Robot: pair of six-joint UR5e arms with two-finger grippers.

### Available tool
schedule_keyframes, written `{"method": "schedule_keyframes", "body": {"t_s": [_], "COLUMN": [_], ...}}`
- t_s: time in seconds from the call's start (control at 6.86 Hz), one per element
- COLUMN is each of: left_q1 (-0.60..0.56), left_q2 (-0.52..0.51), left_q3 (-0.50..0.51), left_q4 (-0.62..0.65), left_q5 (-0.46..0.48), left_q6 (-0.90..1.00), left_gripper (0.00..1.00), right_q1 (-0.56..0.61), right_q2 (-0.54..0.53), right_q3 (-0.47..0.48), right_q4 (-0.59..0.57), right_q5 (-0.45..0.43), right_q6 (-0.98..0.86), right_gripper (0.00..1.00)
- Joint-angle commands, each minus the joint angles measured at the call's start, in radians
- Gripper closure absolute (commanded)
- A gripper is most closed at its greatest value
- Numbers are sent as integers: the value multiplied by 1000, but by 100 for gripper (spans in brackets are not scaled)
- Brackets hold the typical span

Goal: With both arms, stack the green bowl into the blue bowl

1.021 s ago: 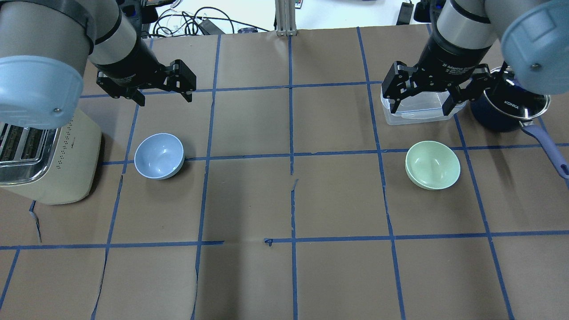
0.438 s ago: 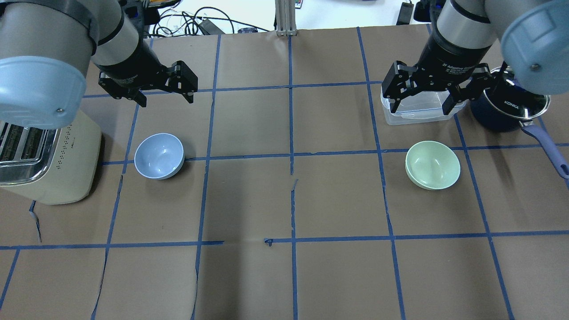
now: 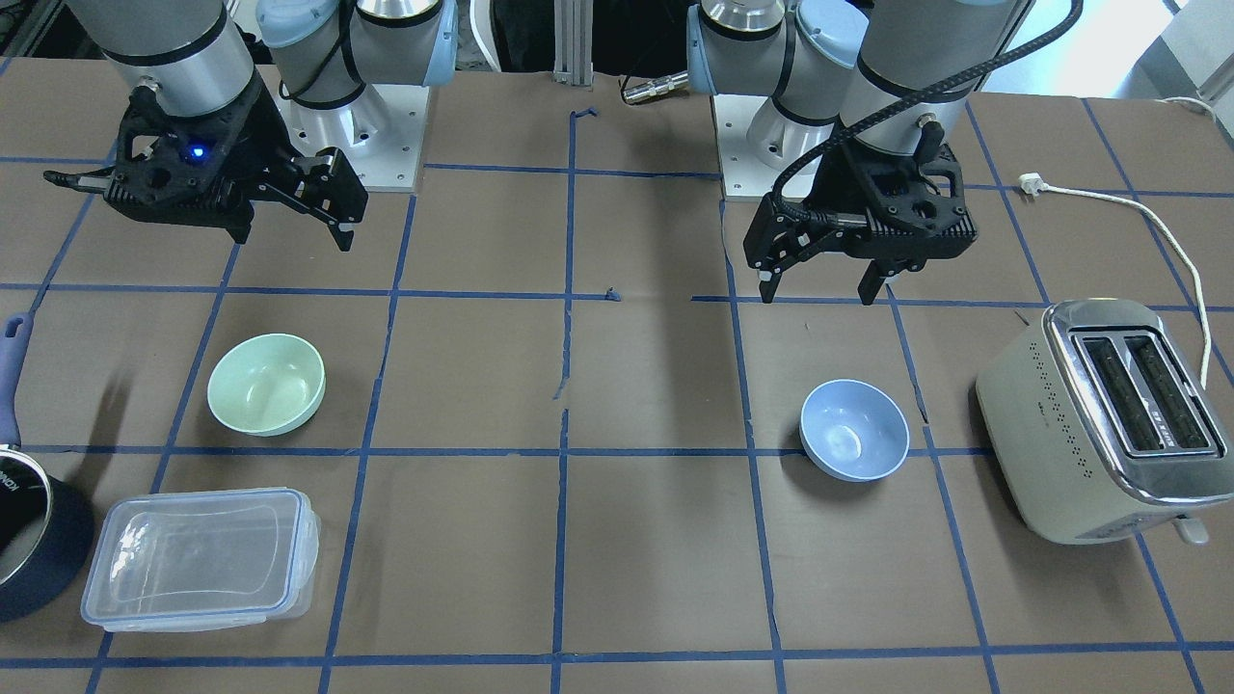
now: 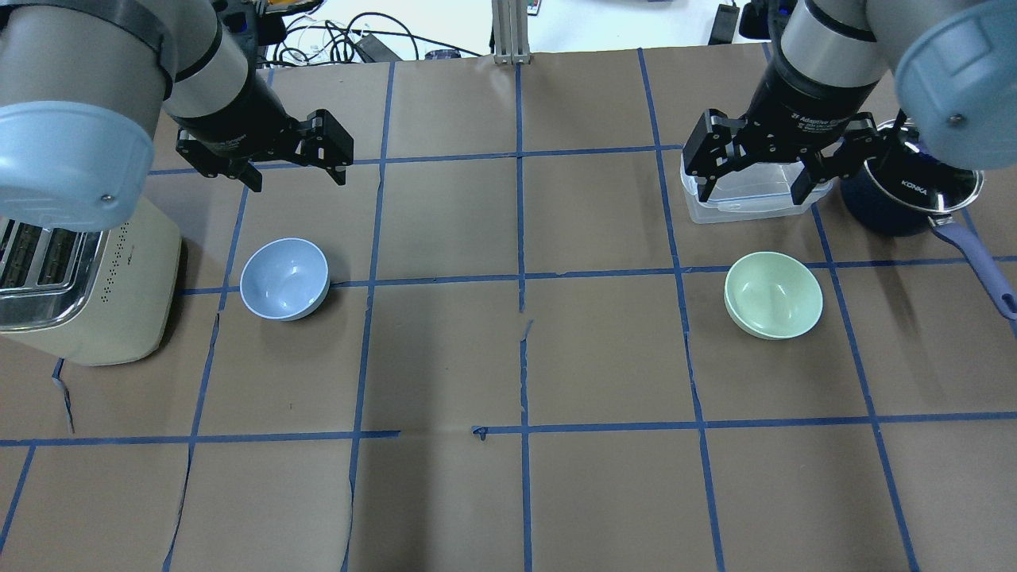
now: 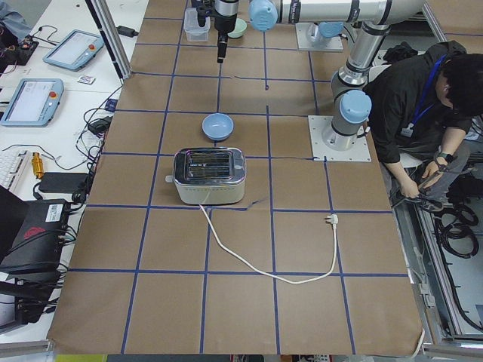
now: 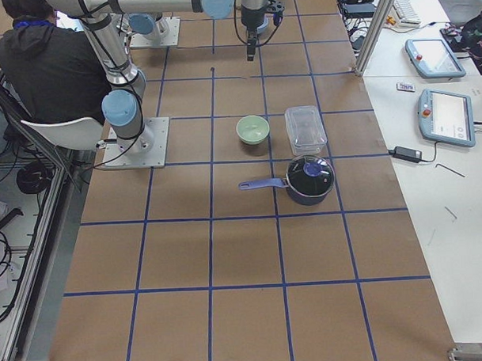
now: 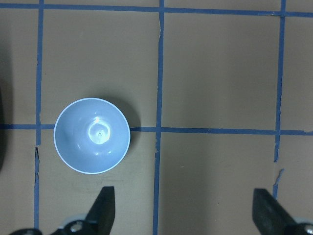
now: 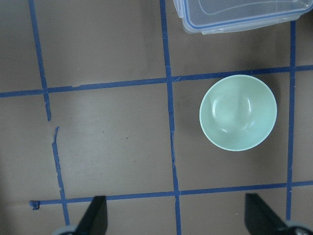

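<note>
1. A cream toaster (image 4: 87, 302) stood in the table's (image 4: 604, 492) left half, toward its left edge.
2. The left gripper (image 4: 295, 175) hung raised above that half, fingers spread wide and empty.
3. The blue bowl (image 4: 284, 279) sat upright just beside the toaster.
4. The green bowl (image 4: 773, 295) sat upright in the right half, well apart from the blue bowl.
5. The right gripper (image 4: 747, 184) hung raised, released, gripping nothing.
6. A clear container (image 4: 735, 205) and dark pot (image 4: 894, 202) lay beyond the green bowl, toward the far edge.

L: blue bowl (image 4: 284, 278) by toaster (image 4: 87, 294). R: green bowl (image 4: 773, 295), container (image 6: 305, 129) maybe touching pot (image 6: 311, 178).
</note>
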Motion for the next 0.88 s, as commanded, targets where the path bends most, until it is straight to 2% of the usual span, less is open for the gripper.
{"method": "schedule_keyframes", "body": {"t_s": [0.0,0.73], "left_q1": [0,2], "left_q2": [-2,-3], "left_q3": [1,-1], "left_q4": [2,0], "left_q5": [0,-2], "left_q6": [-1,-3], "left_gripper": [0,0], "right_q1": [0,0], "right_q2": [1,-2], "right_q3": [7,3], "right_q4": [-32,-18], "right_q5": [1,-5], "right_q6": [-1,4], "right_gripper": [0,0]}}
